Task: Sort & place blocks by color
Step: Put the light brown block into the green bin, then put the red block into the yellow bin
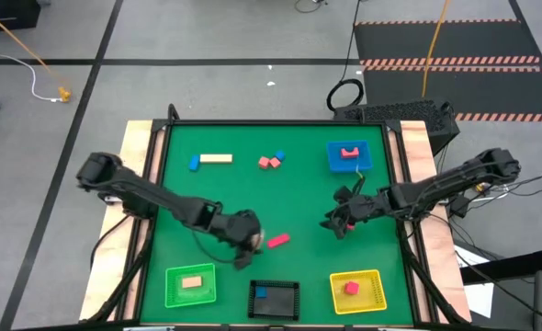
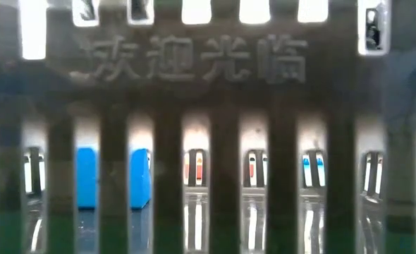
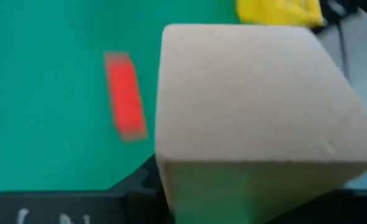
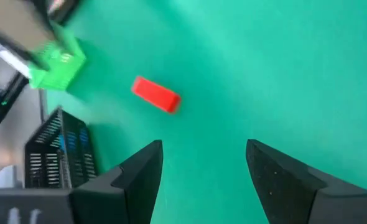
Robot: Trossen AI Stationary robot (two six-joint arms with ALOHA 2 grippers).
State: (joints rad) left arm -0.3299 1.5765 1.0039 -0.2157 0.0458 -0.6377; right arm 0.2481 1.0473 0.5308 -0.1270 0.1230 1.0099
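Left gripper (image 1: pixel 250 237) is closed on a tan block (image 3: pixel 252 118), which fills most of the left wrist view and hides the fingers. In the high view this gripper sits over open mat, with the green tray (image 1: pixel 190 286) behind and to its side and the black tray (image 1: pixel 274 300) close by.

A red block (image 1: pixel 278 241) lies on the mat just beside the left gripper, on the side toward the right arm.

Right gripper (image 1: pixel 333 223) hovers over bare mat with fingers (image 4: pixel 140 177) spread and empty. The red block is ahead of it, well apart.

Remaining blocks: a blue and a tan bar and a red and blue cluster at the far side, and one red piece in the blue tray (image 1: pixel 349 157).

Risks, as judged:
- The tan block hides the mat below it; a low carry toward the green tray could clip the tray rim.
- Both grippers are near the same red block. A simultaneous approach risks arm contact.
- A sweep by the loaded left gripper could knock the red block aside.
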